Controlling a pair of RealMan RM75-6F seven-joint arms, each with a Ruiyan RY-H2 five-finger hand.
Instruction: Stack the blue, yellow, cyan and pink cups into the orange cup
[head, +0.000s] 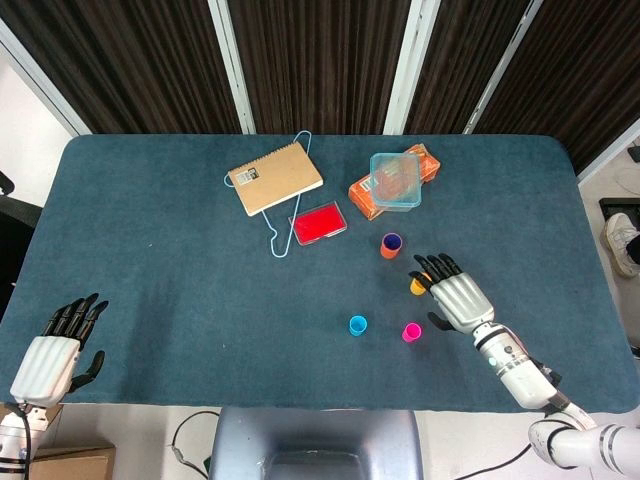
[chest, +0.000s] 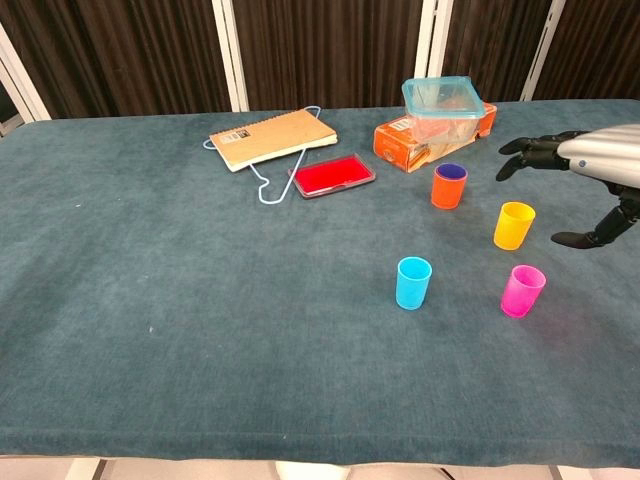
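The orange cup stands right of table centre with the blue cup nested inside it; only its dark rim shows. The yellow cup stands nearer, partly hidden by my right hand in the head view. The cyan cup and pink cup stand upright toward the front edge. My right hand hovers open just right of the yellow cup, holding nothing. My left hand is open at the front left corner, far from the cups.
A spiral notebook, a wire hanger and a red flat case lie at the back centre. An orange box with a clear lidded container on top sits behind the orange cup.
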